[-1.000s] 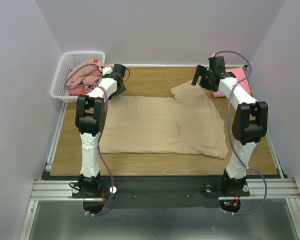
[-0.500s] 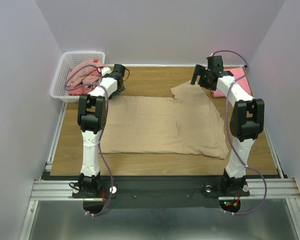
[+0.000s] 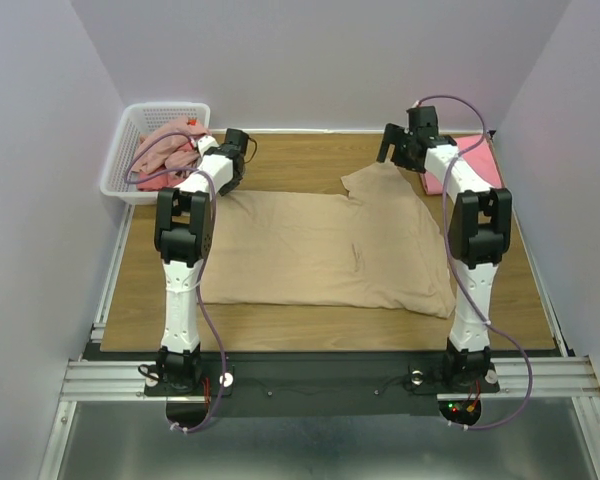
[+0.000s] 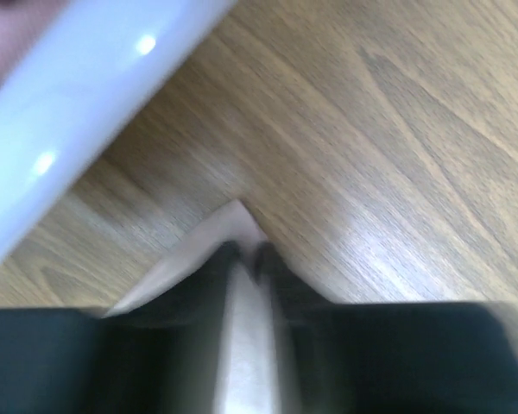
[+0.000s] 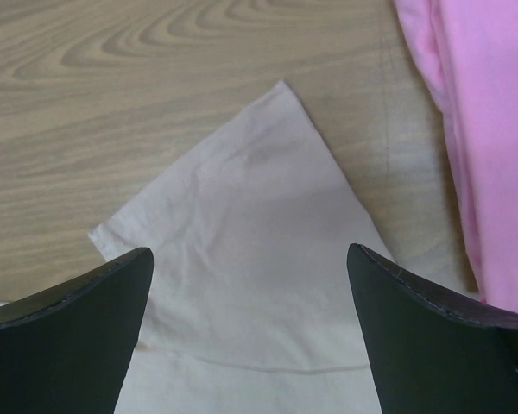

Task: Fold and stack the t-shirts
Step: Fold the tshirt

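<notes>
Simply beige t-shirt (image 3: pixel 320 250) corner in left tool (image 4: pixel 248 253)

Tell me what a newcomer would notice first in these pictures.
The big beige shirt lies spread flat across the middle of the table, with the left gripper pinching its far left corner and the right gripper open above its far right sleeve. Next come the bright pink shirt at the far right edge and the white basket of pinkish shirts in the far left corner.

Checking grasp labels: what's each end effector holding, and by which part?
Left end effector pinches the beige shirt by its far-left corner. Right end effector is open over the sleeve, holding nothing.
</notes>
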Robot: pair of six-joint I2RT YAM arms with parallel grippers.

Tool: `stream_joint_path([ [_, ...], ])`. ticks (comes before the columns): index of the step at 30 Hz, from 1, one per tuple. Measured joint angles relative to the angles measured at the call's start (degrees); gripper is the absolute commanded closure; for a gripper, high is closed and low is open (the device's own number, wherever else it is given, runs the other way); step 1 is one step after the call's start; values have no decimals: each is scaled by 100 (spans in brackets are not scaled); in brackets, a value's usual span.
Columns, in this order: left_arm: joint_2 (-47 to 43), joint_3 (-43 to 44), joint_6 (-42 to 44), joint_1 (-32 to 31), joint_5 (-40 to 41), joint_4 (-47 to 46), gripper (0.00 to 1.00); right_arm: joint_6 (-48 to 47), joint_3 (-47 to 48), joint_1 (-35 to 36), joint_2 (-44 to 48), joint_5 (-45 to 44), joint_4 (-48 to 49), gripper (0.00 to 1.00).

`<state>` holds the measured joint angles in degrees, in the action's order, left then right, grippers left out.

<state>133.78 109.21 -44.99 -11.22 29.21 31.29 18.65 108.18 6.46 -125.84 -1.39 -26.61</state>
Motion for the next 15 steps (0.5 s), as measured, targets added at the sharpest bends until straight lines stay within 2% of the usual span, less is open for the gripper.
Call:
stream_joint_path([
  [1,0,0,2,9,7,4,98,-11,129,0,-92,-20,-11,0],
  [2,0,-2,-33,9,7,0,100,-33,286,0,-203,-42,-26,0],
  [6,0,-11,-28,11,4,-24,100,-164,1252,0,-837,-131,9,0],
  [12,-59,-142,0,9,13,-155,100,-505,2127,15,-1550,-76,52,1],
  [15,-120,-258,13,9,-11,-262,100,-728,2382,37,-1843,-98,55,7],
])
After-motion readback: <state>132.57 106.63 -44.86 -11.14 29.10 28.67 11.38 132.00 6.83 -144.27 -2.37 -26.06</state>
